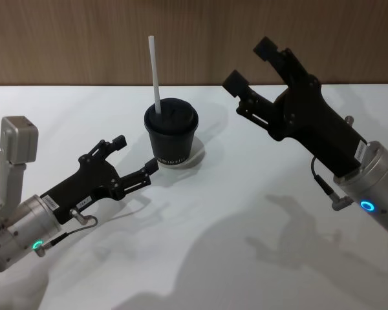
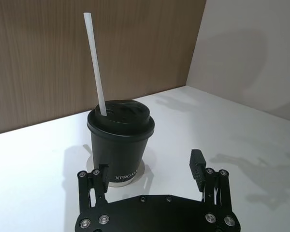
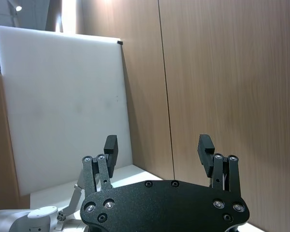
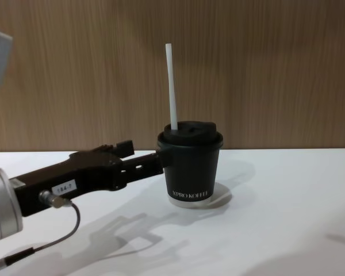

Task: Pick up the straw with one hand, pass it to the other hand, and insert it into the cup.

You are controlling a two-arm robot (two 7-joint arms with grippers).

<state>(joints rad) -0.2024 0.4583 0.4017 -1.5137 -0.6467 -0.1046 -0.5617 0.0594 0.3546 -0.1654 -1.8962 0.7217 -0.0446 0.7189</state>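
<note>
Straw [image 1: 155, 71] stands in the lidded cup [image 1: 171, 132]; both grippers open.

Straw [image 1: 155, 71]: plain white. Cup [image 1: 171, 139]: matte black, black lid, white lettering, silver base rim. Left gripper [image 1: 137, 155]: black, white number label, silver wrist, green ring light. Right gripper [image 1: 253, 66]: black, silver wrist, blue ring light. Table [image 1: 246, 213]: white. Wall [image 1: 71, 39]: brown wood grain.
</note>
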